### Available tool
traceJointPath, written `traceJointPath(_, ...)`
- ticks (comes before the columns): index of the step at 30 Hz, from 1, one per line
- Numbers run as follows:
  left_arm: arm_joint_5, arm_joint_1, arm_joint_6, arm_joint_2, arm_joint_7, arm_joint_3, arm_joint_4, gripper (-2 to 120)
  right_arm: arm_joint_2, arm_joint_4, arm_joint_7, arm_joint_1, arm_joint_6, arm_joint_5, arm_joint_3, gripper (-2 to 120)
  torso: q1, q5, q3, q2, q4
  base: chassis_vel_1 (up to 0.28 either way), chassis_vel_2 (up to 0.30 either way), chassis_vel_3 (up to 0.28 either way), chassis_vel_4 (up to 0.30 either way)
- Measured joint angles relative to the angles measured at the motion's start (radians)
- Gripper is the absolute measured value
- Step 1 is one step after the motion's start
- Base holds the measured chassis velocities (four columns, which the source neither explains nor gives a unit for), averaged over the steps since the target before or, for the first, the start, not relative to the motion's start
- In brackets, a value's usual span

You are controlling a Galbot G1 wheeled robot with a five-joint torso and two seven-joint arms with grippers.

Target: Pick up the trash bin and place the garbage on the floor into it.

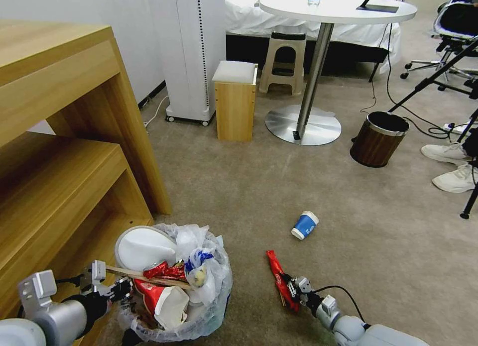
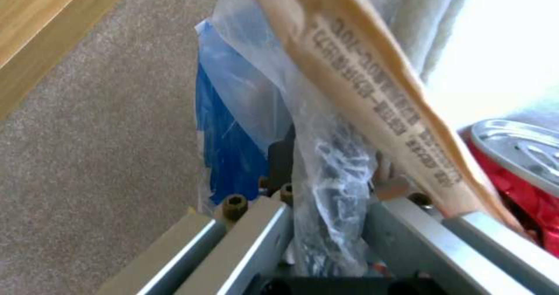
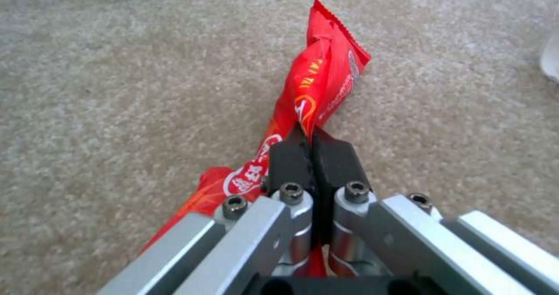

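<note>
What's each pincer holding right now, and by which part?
Right pincer: shut on the red wrapper, near its middle. Left pincer: clamped on the trash bin's bag-lined rim.

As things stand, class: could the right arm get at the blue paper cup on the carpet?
Probably not yet: the right pincer is shut on the red wrapper. The blue paper cup lies on open floor just beyond, nothing between them.

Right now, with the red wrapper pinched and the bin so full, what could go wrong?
1. The right pincer grips the red wrapper by a thin fold only; it may slip out on lifting.
2. The trash bin is heaped above its rim, so added litter may fall off.
3. The left pincer clamps the thin bag at the rim; the plastic may tear.
</note>
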Motion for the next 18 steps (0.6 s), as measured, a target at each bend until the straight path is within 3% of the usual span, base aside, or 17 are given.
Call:
traceJointPath(8, 0.001, 0.005, 0.0, -0.002, 0.0, -0.005, 0.0, 0, 0.0, 0.019, 0.001, -0.001, 0.01, -0.004, 0.009, 0, 0.0, 0.0, 0.0, 0.0, 0.0, 0.0, 0.0, 0.0, 0.0)
traceJointPath(18, 0.02, -0.003, 0.001, 0.005, 0.0, 0.009, 0.0, 0, -0.064, 0.1, -0.03, -0.005, 0.042, 0.005, 0.058, 0, 0.0, -0.0003, 0.0, 0.0, 0.0, 0.0, 0.0, 0.0, 0.0)
